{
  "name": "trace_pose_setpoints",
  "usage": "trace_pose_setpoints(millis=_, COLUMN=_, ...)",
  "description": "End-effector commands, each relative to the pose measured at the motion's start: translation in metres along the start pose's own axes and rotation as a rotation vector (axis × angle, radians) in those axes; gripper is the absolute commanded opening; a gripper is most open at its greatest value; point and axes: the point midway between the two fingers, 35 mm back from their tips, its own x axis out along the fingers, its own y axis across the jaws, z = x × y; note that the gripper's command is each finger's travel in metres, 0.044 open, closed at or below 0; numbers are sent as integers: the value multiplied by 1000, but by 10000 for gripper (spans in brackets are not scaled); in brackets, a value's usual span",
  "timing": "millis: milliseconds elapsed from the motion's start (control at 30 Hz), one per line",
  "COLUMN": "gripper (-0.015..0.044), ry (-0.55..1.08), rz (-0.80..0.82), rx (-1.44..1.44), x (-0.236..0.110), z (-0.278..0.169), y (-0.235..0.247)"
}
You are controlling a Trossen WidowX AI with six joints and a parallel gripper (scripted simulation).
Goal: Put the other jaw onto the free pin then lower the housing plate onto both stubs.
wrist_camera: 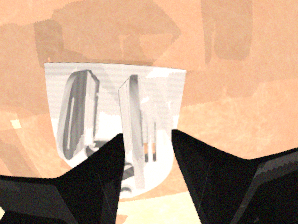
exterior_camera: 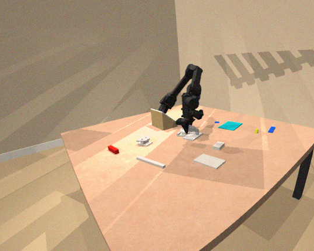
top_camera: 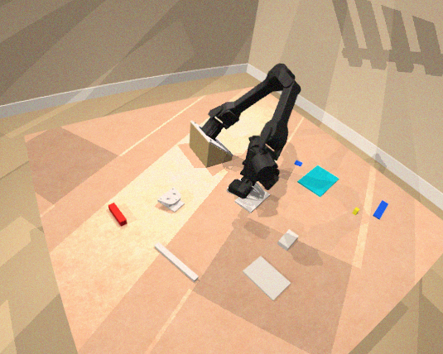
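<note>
The white base (top_camera: 250, 206) (exterior_camera: 192, 138) (wrist_camera: 110, 80) lies flat under my gripper (exterior_camera: 186, 131) (wrist_camera: 148, 136). The gripper is shut on a white jaw (wrist_camera: 132, 115), which stands as a long upright blade over the middle of the base. The other white jaw (wrist_camera: 76, 115) is on the base to its left in the wrist view, with a gap between their visible far ends. Gear teeth and pins are hidden or too small to tell. A white plate with small dark holes (top_camera: 170, 196) (exterior_camera: 143, 139), seemingly the housing plate, rests raised on a small stand, away from the base.
A tan wedge-shaped block (top_camera: 206, 150) (exterior_camera: 158, 119) stands by the arm's base. A red bar (top_camera: 117, 214), white bar (top_camera: 175, 261), flat pale plate (top_camera: 267, 277) and pale block (top_camera: 288, 239) lie nearer the front. A cyan square (top_camera: 318, 180), yellow piece (top_camera: 356, 211) and blue bar (top_camera: 380, 209) lie right.
</note>
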Motion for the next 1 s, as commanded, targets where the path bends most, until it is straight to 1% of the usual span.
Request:
trace_pose_setpoints(millis=0, gripper=134, ry=-3, rz=2, rx=5, x=1, z=0, y=0)
trace_pose_setpoints(millis=967, gripper=134, ry=-3, rz=2, rx=-1, x=7, z=0, y=0)
